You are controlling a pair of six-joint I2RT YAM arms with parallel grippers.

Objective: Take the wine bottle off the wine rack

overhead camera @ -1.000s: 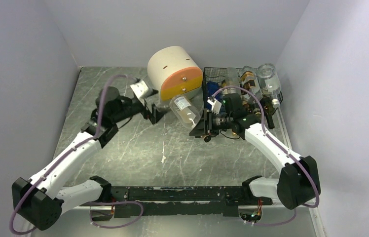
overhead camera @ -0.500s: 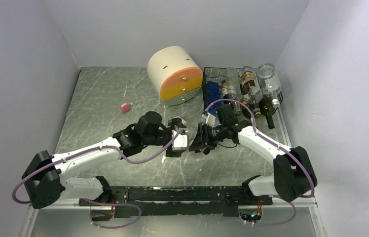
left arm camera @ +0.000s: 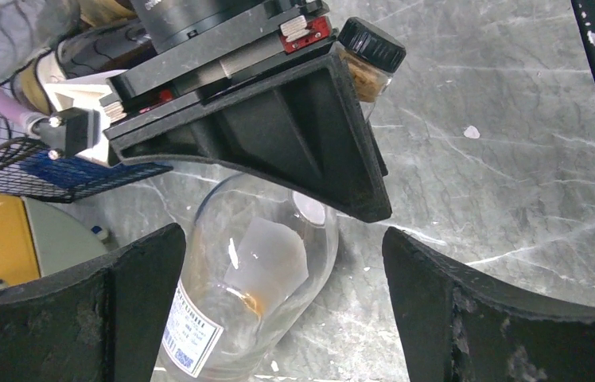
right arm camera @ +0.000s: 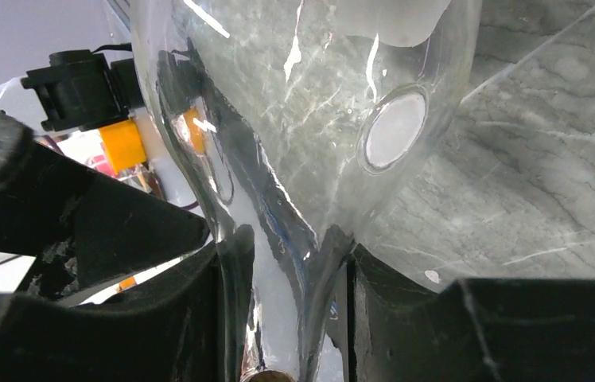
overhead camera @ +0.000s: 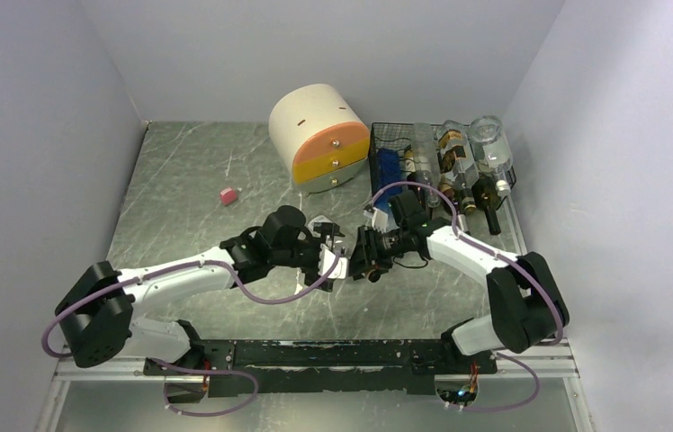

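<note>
The clear glass wine bottle is off the rack, low over the table's middle, and mostly hidden between both grippers in the top view. My right gripper is shut on its neck, with the body pointing away from it. In the left wrist view the labelled body lies beyond the wide-apart fingers of my open left gripper; the black cap shows past the right gripper. The black wire wine rack stands at the back right with several bottles in it.
The cream-and-orange round drawer unit stands just left of the rack. A small pink block lies on the table at the mid left. Walls close in the table on the left, back and right.
My right gripper carried the bottle from beside the rack down toward the table's middle. My left arm swung in from the left and put its open jaws above the bottle's body.
</note>
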